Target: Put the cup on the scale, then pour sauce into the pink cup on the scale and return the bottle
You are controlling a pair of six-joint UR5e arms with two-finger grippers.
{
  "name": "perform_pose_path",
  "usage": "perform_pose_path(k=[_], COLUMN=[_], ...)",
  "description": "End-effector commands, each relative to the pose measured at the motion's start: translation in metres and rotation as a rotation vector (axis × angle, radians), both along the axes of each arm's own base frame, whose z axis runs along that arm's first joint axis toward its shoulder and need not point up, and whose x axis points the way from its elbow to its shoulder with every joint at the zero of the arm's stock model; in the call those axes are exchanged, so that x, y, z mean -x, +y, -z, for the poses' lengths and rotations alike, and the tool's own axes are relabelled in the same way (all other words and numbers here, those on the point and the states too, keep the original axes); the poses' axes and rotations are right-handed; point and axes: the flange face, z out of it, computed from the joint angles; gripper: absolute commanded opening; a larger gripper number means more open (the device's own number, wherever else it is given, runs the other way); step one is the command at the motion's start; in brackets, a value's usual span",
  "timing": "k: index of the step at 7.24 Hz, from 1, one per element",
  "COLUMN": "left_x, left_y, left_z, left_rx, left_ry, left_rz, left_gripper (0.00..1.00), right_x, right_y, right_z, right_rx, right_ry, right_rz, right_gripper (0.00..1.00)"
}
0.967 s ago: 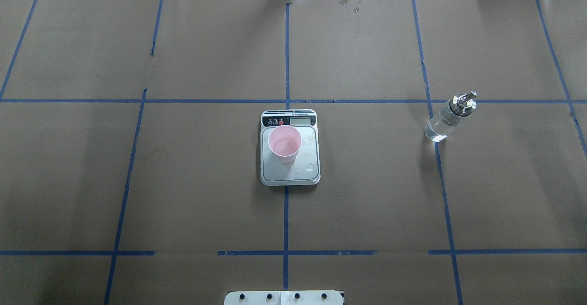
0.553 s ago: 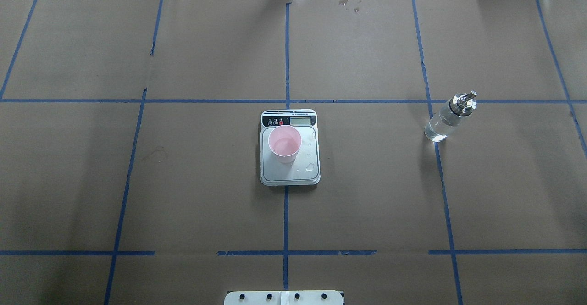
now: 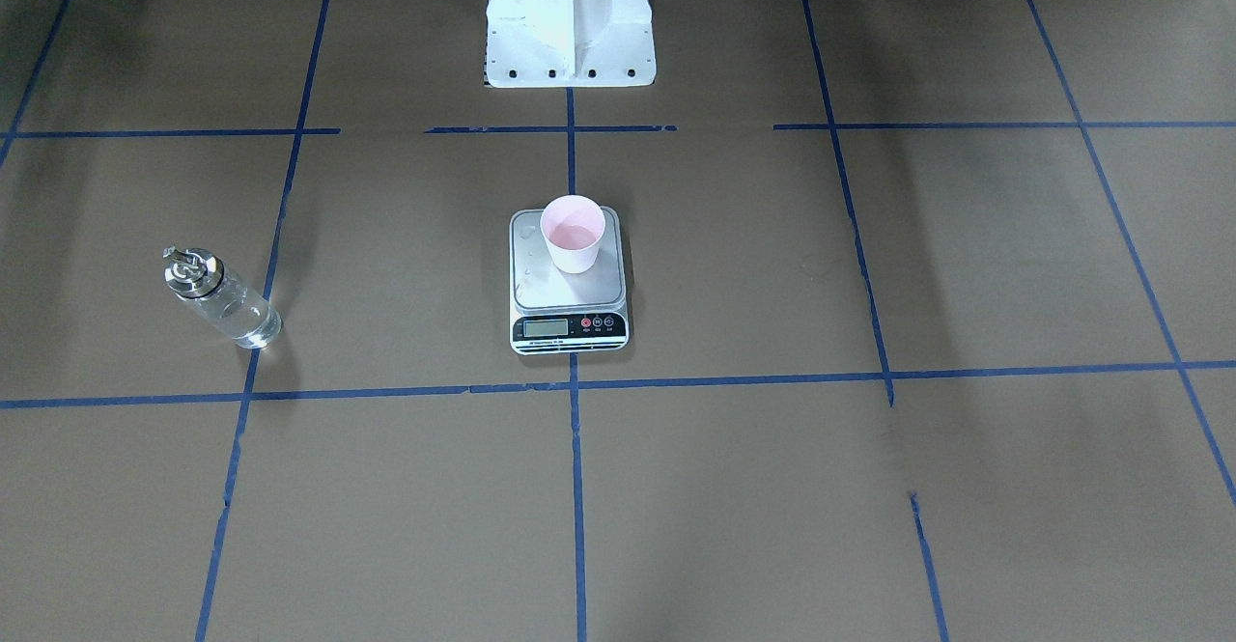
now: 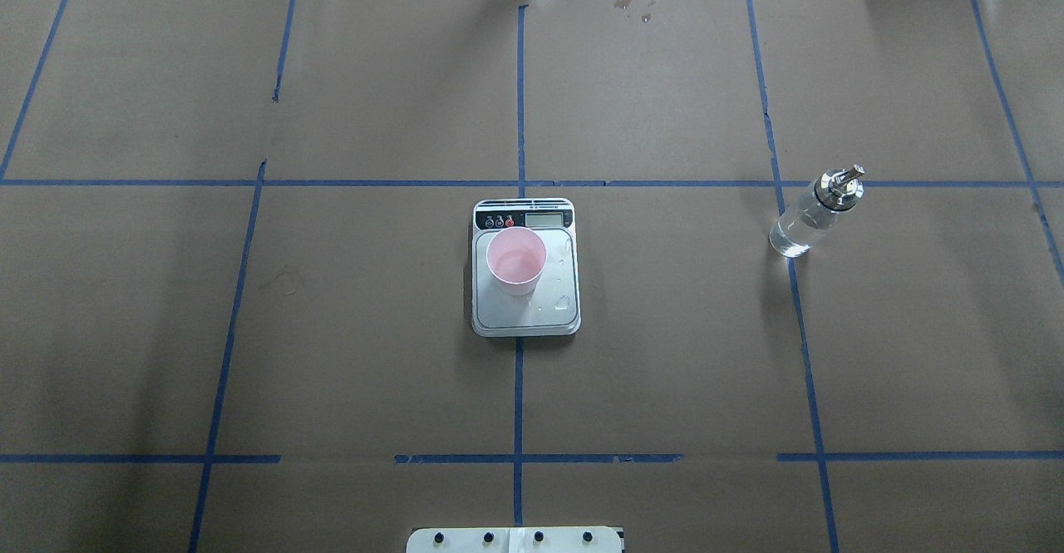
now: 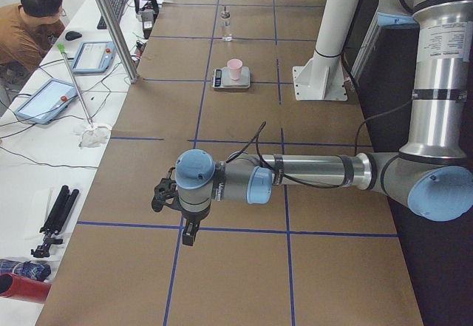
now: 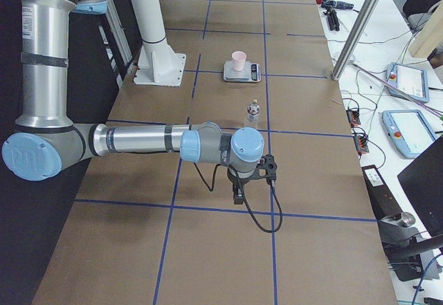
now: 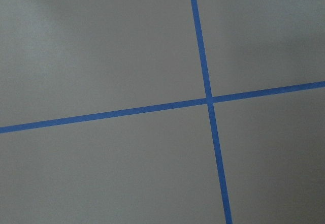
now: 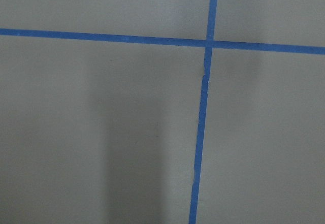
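The pale pink cup [image 4: 516, 260] stands upright on the far left part of the steel platform of the white scale [image 4: 565, 313] at the table's middle; it also shows in the front view [image 3: 573, 234]. Small drops lie on the platform. The clear glass bottle [image 4: 810, 216] with its silver pourer cap stands upright and alone on the table to the right, with clear sauce inside. My left gripper [image 5: 165, 197] shows only in the left side view and my right gripper [image 6: 266, 169] only in the right side view. Both are far from the cup and bottle; I cannot tell if they are open or shut.
Brown paper with a blue tape grid covers the table. The white robot base [image 3: 570, 24] stands at the near edge behind the scale. A metal post [image 5: 111, 23], tablets and a seated operator [image 5: 29, 23] are beyond the table's far side.
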Motion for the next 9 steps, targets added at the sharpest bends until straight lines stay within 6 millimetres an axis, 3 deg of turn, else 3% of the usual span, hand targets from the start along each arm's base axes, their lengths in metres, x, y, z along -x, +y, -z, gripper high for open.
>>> perform_pose_path(k=[1,5,9], left_x=[-0.0027,-0.0031,-0.003], left_y=[-0.0002,0.0015,-0.0009], left_z=[0.0048,0.0015,0.0098], left_rx=[-0.009,0.065,-0.005], left_ry=[-0.016,0.012,0.011], left_rz=[-0.006,0.067,0.065], left_gripper=[1.0,1.0,1.0], right_x=[0.0,-0.0001,-0.0006], right_y=[-0.0021,-0.003,-0.0054], right_z=[0.0018,0.0033,0.0046], right_rx=[-0.005,-0.011,-0.051], right_ry=[0.0,0.001,0.009], right_rz=[0.0,0.001,-0.001], right_gripper=[1.0,1.0,1.0])
